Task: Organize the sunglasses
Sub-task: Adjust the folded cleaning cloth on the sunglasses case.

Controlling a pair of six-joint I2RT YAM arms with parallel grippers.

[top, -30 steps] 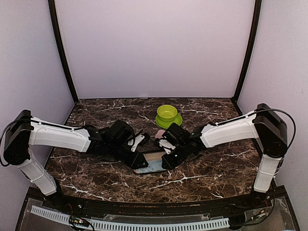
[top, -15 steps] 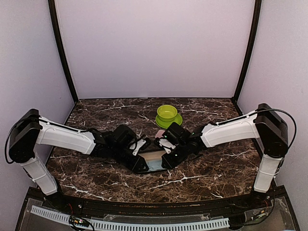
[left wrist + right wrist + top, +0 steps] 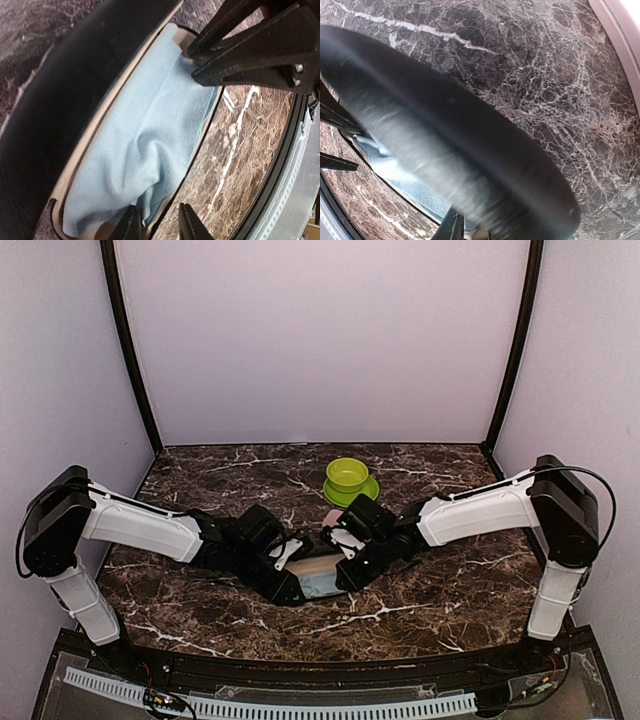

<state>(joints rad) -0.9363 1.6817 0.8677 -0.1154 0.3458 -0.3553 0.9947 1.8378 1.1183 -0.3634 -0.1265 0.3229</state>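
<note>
Top external view counts two arms, the left arm (image 3: 140, 525) and the right arm (image 3: 475, 510), reaching in from either side to meet at one open black case (image 3: 312, 566) near the middle of the table (image 3: 450, 580). One pale blue cloth (image 3: 322, 585) lies rumpled inside the case. The left gripper (image 3: 290, 588) is at the case's near left end. In the left wrist view its two fingertips (image 3: 131, 227) stand part open astride the cream rim, not pinching it. The right gripper (image 3: 345, 578) is at the other end; seen from the left wrist, its two black fingers (image 3: 250, 65) close to a point on the rim, and in its own view the blurred black lid fills most of the frame. The sunglasses cannot be made out in any view. Behind the case stand one green bowl (image 3: 347, 476) on one green plate (image 3: 366, 490), and one pink object (image 3: 330, 515) is mostly hidden by the right wrist. The table is dark brown marble with white veins. Plain lilac walls (image 3: 320, 340) enclose it on three sides, with two black posts (image 3: 125, 350) at the back corners and one white slotted strip (image 3: 300, 706) along the near edge.
</note>
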